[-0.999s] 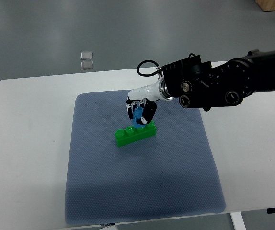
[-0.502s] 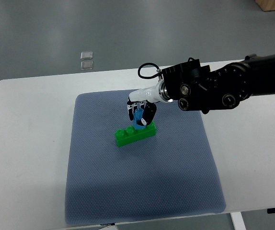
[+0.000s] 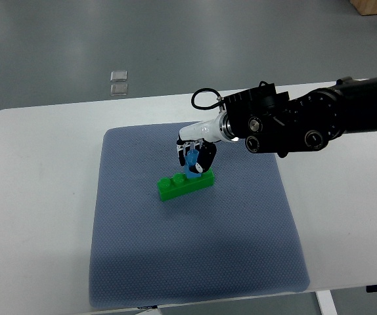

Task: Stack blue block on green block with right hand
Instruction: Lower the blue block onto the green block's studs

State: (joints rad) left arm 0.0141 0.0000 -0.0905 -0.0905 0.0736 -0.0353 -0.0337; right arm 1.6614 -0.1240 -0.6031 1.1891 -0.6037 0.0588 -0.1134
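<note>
Right hand (image 3: 194, 156) clenched around blue block (image 3: 192, 169), held over the right part of green block (image 3: 186, 184), near the middle of the grey mat (image 3: 195, 262) on the tabletop (image 3: 37, 197). Best done by squaring the blue block to the studs, pressing straight down, then loosening the grip without dragging sideways. Hard to tell whether the blocks already touch; fingers (image 3: 206, 159) cover most of the blue one. Left hand out of sight.

No legible txt, labels or nos. anywhere.
</note>
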